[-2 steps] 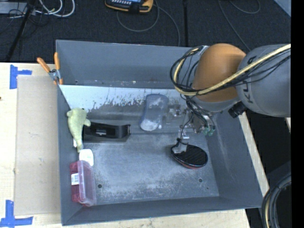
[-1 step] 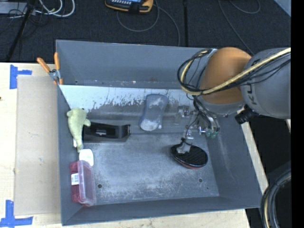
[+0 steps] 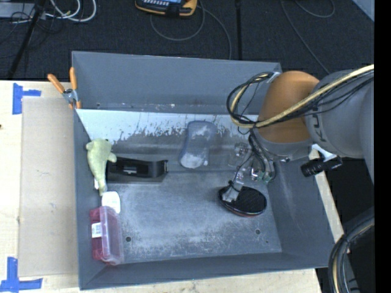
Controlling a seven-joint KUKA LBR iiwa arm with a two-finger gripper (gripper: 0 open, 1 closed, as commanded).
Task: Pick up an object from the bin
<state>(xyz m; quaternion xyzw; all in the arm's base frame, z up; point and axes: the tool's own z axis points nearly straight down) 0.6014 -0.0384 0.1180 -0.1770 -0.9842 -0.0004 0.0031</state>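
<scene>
My gripper (image 3: pixel 233 190) hangs low in the right half of the bin, right at the left edge of a black oval thing with a red inside (image 3: pixel 249 204) that lies on the bin floor. The gripper seems to touch that thing's rim. A clear plastic cup (image 3: pixel 197 143) lies on its side towards the back wall, to the upper left of the gripper.
A black tape dispenser (image 3: pixel 137 169) lies left of the middle. A pale green soft toy (image 3: pixel 98 160) leans on the left wall, and a pink bottle with a white cap (image 3: pixel 106 231) lies at the front left. The arm with its orange cover and cables overhangs the right side.
</scene>
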